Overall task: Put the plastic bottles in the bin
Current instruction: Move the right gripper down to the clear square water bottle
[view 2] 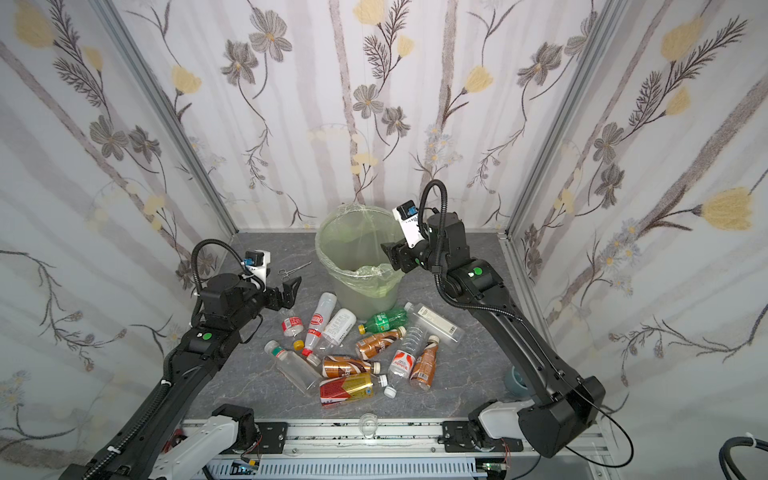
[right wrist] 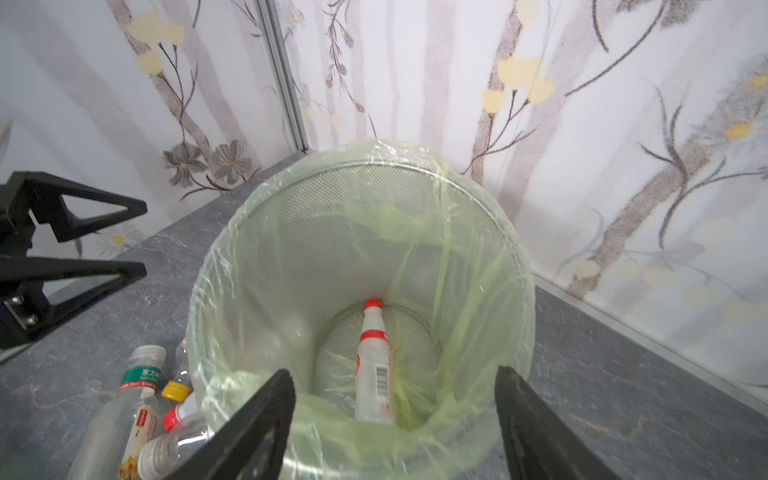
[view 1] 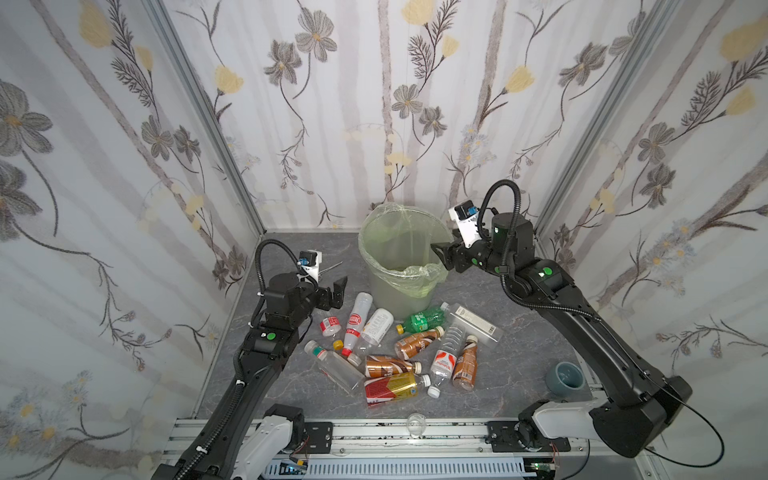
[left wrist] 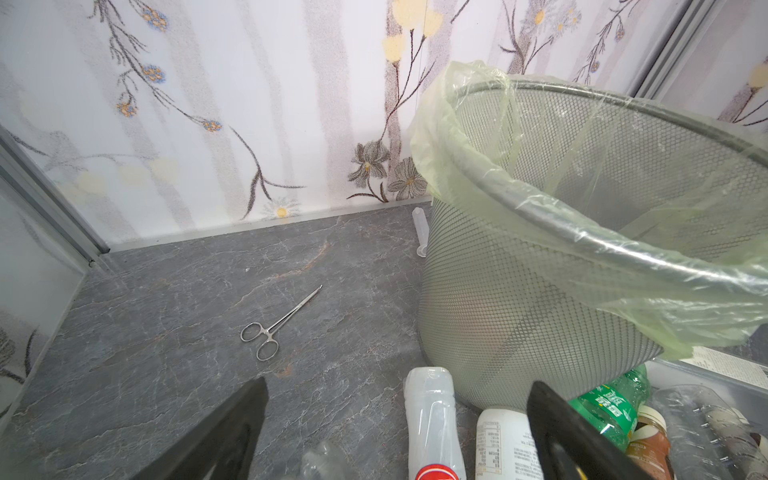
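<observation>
Plastic bottles lie in a loose heap on the grey table. They fill its middle up to the foot of the bin, where the green bottle lies just beside the wall. The bin stands upright near the back wall, with its pale green bag folded over the rim.

The right gripper hangs at the bin's right rim with its jaws apart and nothing between them. The left gripper is spread wide and empty, just beyond the heap's left rear edge.

The table's left rear corner is bare except for a pair of steel forceps. A bare strip runs between the bin and the right wall. A grey-blue cup sits at the front right beside the right arm, and a small glass cup sits at the front edge.

Only the right wrist view looks down to the bin's floor. One white bottle with a red cap lies there.

Only the left wrist view shows the bin's mesh wall up close, and a small clear tube on the table behind the bin.

A top view shows the forceps whole. In a top view the grey-blue cup is mostly behind the right arm.
</observation>
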Available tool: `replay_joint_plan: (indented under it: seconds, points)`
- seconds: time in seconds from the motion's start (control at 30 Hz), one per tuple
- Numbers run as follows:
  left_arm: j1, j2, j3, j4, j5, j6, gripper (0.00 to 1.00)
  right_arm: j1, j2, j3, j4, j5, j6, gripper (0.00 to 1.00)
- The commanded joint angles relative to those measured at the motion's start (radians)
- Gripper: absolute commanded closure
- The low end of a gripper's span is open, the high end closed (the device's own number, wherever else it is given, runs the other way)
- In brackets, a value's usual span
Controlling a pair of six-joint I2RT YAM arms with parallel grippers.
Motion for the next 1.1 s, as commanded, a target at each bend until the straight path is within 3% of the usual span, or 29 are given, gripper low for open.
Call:
replay_joint_plan:
  seconds: [0.0, 0.17, 0.37, 1.07]
  points:
    - [0.000, -0.004, -0.003, 0.006, -0.017, 0.007, 0.00, -0.035, -0.062, -0.085, -0.047, 0.035, -0.026, 0.20]
    - [0.002, -0.008, -0.003, 0.007, -0.018, 0.010, 0.00, -0.155, -0.157, -0.235, -0.070, -0.034, -0.021, 0.20]
    - [0.002, -0.004, 0.000, 0.008, -0.018, 0.008, 0.00, -0.234, -0.145, -0.357, -0.021, -0.114, -0.021, 0.21]
    - [0.002, -0.032, -0.008, 0.009, -0.033, 0.013, 0.00, -0.243, 0.172, -0.401, -0.116, 0.028, -0.012, 0.22]
